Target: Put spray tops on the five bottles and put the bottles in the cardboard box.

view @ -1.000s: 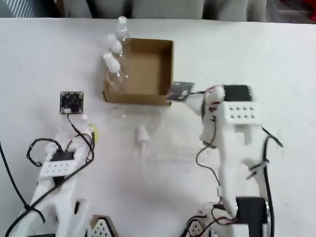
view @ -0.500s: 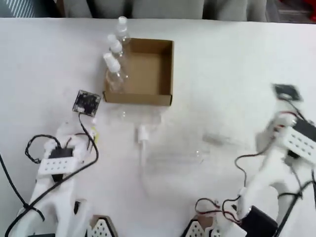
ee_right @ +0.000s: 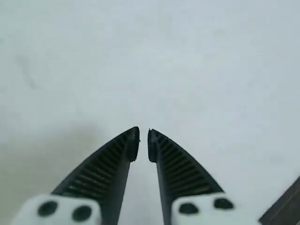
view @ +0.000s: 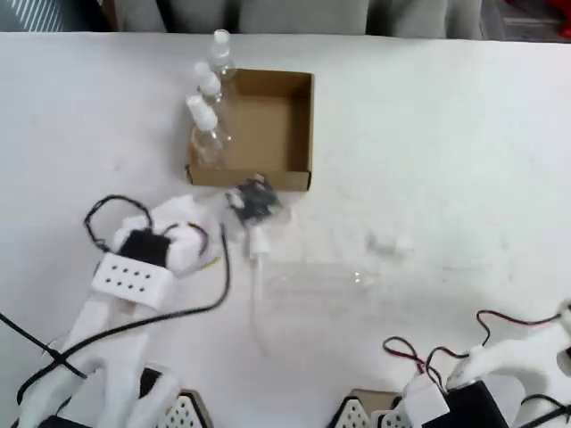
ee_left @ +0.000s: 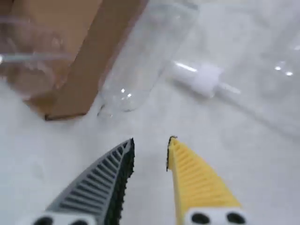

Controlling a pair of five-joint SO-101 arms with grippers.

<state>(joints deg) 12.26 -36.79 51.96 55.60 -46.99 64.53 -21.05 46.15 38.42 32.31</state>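
Left gripper (ee_left: 151,140), ridged grey-and-yellow jaws parted and empty, is hovering over the smooth white table (view: 428,134) at 6 o'clock of the cardboard box (view: 250,176), near a clear bottle (ee_left: 145,51) lying flat and a loose spray top (ee_left: 204,79). Right gripper (ee_right: 143,131), pinched nearly closed, is holding nothing.

Robot lab, white table (view: 464,134), loose wiring (view: 225,267)

Wide bare table (view: 446,134) right of the cardboard box (view: 294,178). Left side blocked by standing bottles (view: 207,134); near side crowded by lying bottle (ee_left: 145,51) and spray top (ee_left: 204,79).
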